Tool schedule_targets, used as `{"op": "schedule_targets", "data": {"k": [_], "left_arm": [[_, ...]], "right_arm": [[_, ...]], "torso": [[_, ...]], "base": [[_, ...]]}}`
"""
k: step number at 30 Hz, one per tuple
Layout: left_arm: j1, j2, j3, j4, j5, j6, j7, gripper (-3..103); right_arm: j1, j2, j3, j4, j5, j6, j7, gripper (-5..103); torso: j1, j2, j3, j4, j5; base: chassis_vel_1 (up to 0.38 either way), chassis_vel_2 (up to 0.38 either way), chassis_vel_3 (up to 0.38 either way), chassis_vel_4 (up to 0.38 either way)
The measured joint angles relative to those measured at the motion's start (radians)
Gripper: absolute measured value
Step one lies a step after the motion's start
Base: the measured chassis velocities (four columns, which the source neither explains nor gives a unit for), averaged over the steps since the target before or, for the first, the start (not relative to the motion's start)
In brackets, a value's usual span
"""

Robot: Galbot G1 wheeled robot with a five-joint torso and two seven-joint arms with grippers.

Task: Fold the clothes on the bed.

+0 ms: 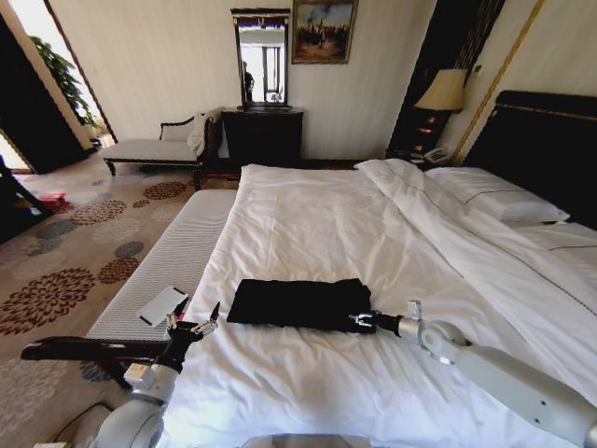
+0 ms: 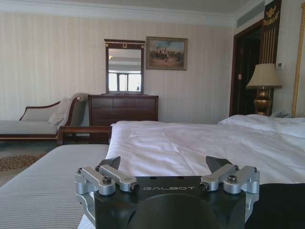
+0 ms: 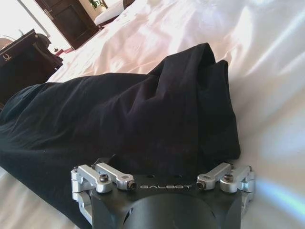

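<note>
The clothes, a black top lying in a flat folded rectangle, rest on the white duvet of the bed near its foot. My right gripper is low at the top's right edge, open, its fingertips against the fabric. In the right wrist view the black clothes bulge just beyond that right gripper, with one fingertip hidden against the cloth. My left gripper stands open just left of the top, at the bed's side edge. The left wrist view has the left gripper empty, beside a corner of the clothes.
A grey striped bench runs along the bed's left side, with a white card on it. Pillows and a dark headboard are at the right. A chaise, a dresser and a lamp line the far wall.
</note>
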Motion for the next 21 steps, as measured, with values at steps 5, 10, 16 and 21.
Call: {"op": "schedule_targets", "data": {"k": [5,10,16,21], "left_arm": [[0.000,0.000,0.000,0.000,0.000,0.000,0.000,100],[0.000,0.000,0.000,0.000,0.000,0.000,0.000,100],[0.000,0.000,0.000,0.000,0.000,0.000,0.000,100],[0.000,0.000,0.000,0.000,0.000,0.000,0.000,100]], "right_arm": [[-0.017,0.004,0.018,0.011,-0.017,0.011,0.012,82],[-0.046,-0.001,0.047,0.036,-0.026,0.015,0.010,54],[-0.053,-0.010,0.051,0.046,-0.034,0.019,0.003,33],[-0.060,-0.008,0.055,0.054,-0.050,0.026,-0.002,12]], "torso": [[0.000,0.000,0.000,0.0000,0.0005],[0.000,0.000,0.000,0.0003,0.0006],[0.000,0.000,0.000,0.0004,0.0005],[0.000,0.000,0.000,0.0002,0.0005]], "base": [[0.000,0.000,0.000,0.000],[0.000,0.000,0.000,0.000],[0.000,0.000,0.000,0.000],[0.000,0.000,0.000,0.000]]}}
